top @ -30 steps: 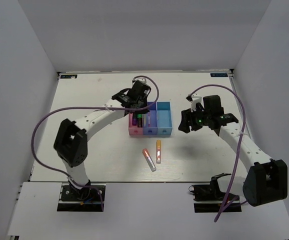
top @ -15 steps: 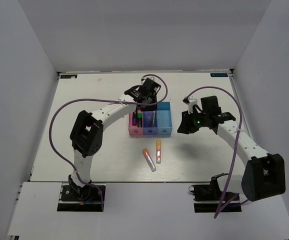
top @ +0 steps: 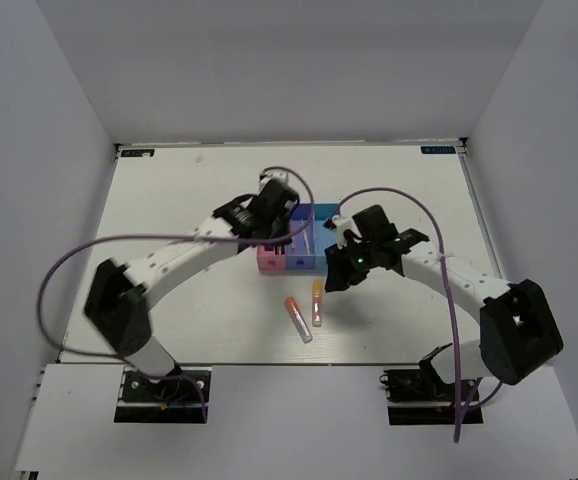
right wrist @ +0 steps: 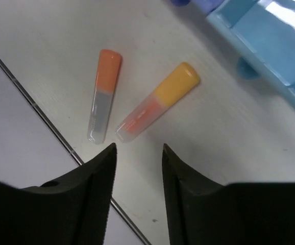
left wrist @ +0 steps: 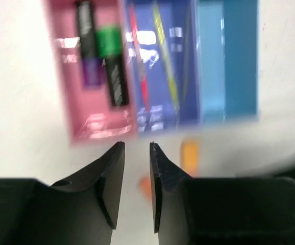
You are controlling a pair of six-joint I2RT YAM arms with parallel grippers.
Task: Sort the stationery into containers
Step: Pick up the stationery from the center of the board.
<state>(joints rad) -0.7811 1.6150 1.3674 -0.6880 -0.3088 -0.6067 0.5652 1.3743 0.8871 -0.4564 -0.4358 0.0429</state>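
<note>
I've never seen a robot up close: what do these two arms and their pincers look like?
The left arm and right arm are slim white tubes linked by chunky black joints. A purple cable loops along each. The left gripper and right gripper have two black, wedge-shaped fingers. A green light glows at the right wrist.

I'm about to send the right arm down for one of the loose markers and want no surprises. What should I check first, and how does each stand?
1. Right claw empty, jaws apart: ok.
2. Yellow-capped marker and orange-capped marker lie flat just ahead of its tips: ok.
3. Gap between them wide enough to take one alone: cannot tell.
4. Teal bin has room, nothing seen inside: ok.
5. Left claw empty: ok.
6. Left claw clear of the way to the bins: cannot tell; it hangs by the pink bin and blue bin.
</note>
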